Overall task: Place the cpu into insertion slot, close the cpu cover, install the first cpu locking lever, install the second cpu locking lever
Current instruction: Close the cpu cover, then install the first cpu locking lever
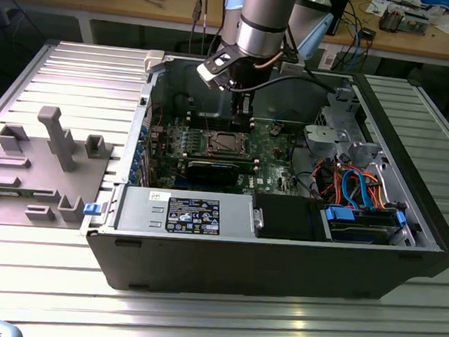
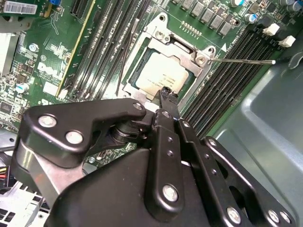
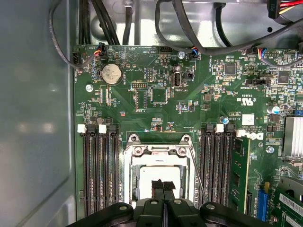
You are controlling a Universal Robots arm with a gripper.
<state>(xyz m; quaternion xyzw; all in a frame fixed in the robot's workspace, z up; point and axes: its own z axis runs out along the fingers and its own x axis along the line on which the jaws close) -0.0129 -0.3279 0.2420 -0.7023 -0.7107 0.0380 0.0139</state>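
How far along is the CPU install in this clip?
Looks done: the cpu sits in the insertion slot, and the cpu cover appears lowered around it. In hand: the end effector, fingers together and empty, is right over the cpu; contact is unclear. Left: one locking lever, a thin wire, angles away from the slot, seemingly unlatched; the other lever's state I cannot tell.

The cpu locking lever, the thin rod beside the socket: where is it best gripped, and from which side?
Take the locking lever near its free end, probably from above, closing across the rod. It is thin, and that end is free, toward the memory slots, away from the cpu cover.
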